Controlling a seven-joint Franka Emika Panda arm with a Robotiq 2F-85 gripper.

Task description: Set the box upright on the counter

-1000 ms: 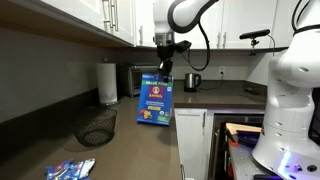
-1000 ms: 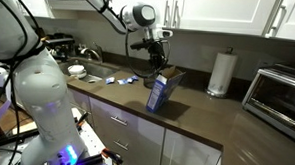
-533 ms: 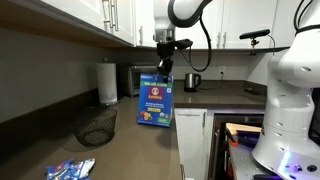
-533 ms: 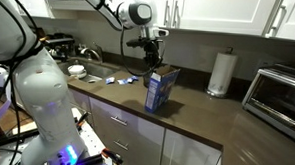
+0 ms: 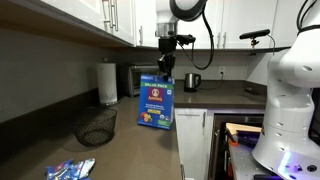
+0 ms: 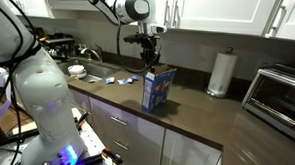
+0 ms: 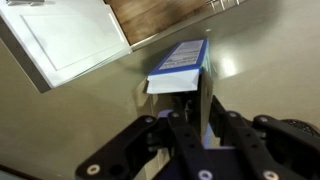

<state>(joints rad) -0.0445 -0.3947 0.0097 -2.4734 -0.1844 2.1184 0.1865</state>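
Note:
A blue box [image 5: 154,103] with a picture on its front stands about upright on the dark counter [image 5: 120,150], near the counter's edge in both exterior views [image 6: 157,90]. My gripper [image 5: 165,72] hangs straight down over it and is opening at the box's top edge; it also shows in an exterior view [image 6: 148,63]. In the wrist view the black fingers [image 7: 190,115] open at the box's top [image 7: 182,62], seen from above. The box's base is hidden there.
A black wire basket [image 5: 97,127] and loose packets [image 5: 68,170] lie on the counter. A paper towel roll [image 6: 222,74], a toaster oven [image 6: 282,93] and a kettle [image 5: 192,81] stand at the back. A sink with a dish [image 6: 78,69] is beyond the box.
The box has swung from a tilt to about upright. The gripper has risen slightly and shifted towards the sink side.

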